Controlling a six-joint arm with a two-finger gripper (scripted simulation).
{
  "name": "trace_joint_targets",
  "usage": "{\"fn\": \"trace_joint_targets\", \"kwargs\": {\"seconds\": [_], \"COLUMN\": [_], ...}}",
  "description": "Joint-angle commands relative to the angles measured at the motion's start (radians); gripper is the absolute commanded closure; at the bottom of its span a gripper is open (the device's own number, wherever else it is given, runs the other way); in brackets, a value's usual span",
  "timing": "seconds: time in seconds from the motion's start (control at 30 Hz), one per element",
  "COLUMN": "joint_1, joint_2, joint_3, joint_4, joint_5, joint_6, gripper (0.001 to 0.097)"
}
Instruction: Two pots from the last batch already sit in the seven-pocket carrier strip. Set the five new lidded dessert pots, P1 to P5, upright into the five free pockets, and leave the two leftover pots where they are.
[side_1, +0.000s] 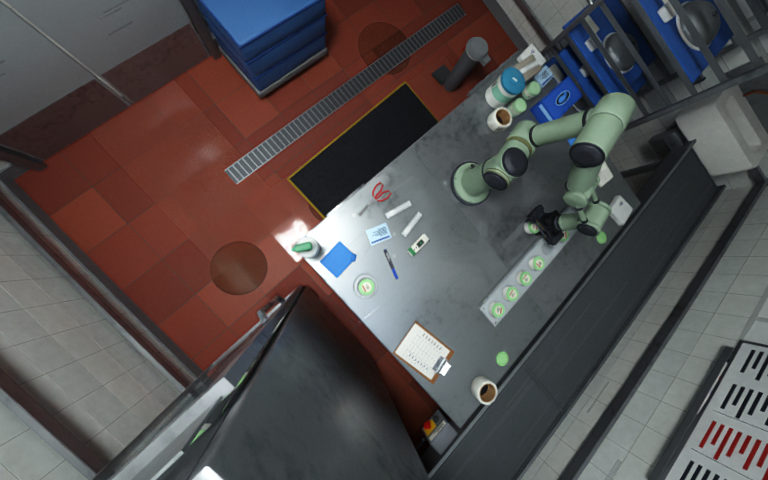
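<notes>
My gripper [537, 222] hangs over the far end of the carrier strip [524, 277], next to a green-lidded pot [530, 227] on the table beside the strip; it is open and holds nothing. Several pots sit upright in a row in the strip's pockets, among them one [536, 262] nearest the gripper and one [498, 309] at the near end. Another pot [601, 238] shows just beyond the wrist, and one [502, 358] stands alone on the table near the front edge. A further pot [365, 286] stands on a round white dish left of centre.
A paper cup [485, 390] stands at the table's front corner, with a clipboard [423, 351] beside it. A pen [391, 264], blue pad [338, 258], scissors [380, 192] and small boxes lie mid-table. A second cup [499, 118] and jars crowd the far corner behind the arm's base [471, 183].
</notes>
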Motion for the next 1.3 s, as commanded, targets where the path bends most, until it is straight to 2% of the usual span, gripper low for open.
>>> {"fn": "trace_joint_targets", "kwargs": {"seconds": [0.0,0.33,1.27], "joint_1": [0.000,0.000,0.000], "joint_2": [-0.001,-0.001,0.000], "joint_3": [-0.002,-0.001,-0.001], "joint_4": [0.000,0.000,0.000], "joint_5": [0.000,0.000,0.000], "joint_6": [0.000,0.000,0.000], "gripper": [0.0163,0.0178,0.0738]}}
